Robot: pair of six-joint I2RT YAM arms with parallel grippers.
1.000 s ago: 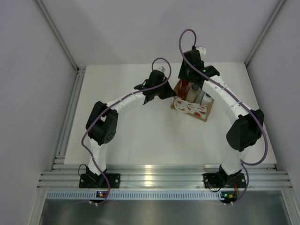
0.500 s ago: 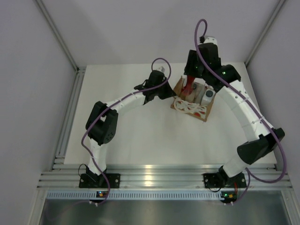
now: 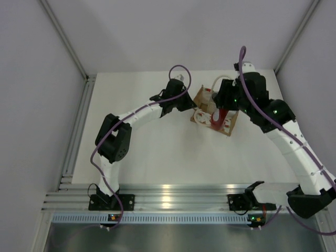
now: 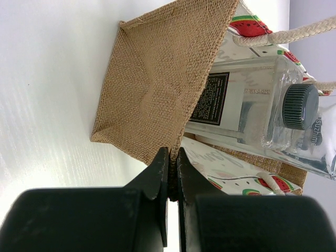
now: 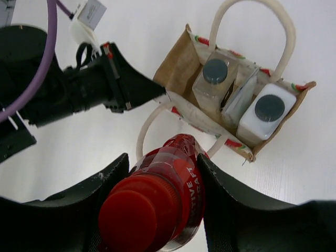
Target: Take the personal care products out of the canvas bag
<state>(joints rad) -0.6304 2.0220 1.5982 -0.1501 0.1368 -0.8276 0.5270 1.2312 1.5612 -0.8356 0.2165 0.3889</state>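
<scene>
Red bottle [image 5: 157,205] sits pinched by its body in my right pincer [image 5: 160,176], red cap toward the wrist camera, at the lower centre of that frame. Overhead, I see it over the near side of the canvas bag [image 3: 202,97], which stands upper right of centre on the white counter [image 3: 157,147]. My left pincer [image 4: 169,157] is pressed together on the bag's burlap rim. Upright inside the bag are a clear bottle [image 5: 212,81] and a white bottle [image 5: 266,113], both grey-capped, with a slim grey container [image 5: 237,101] between them.
</scene>
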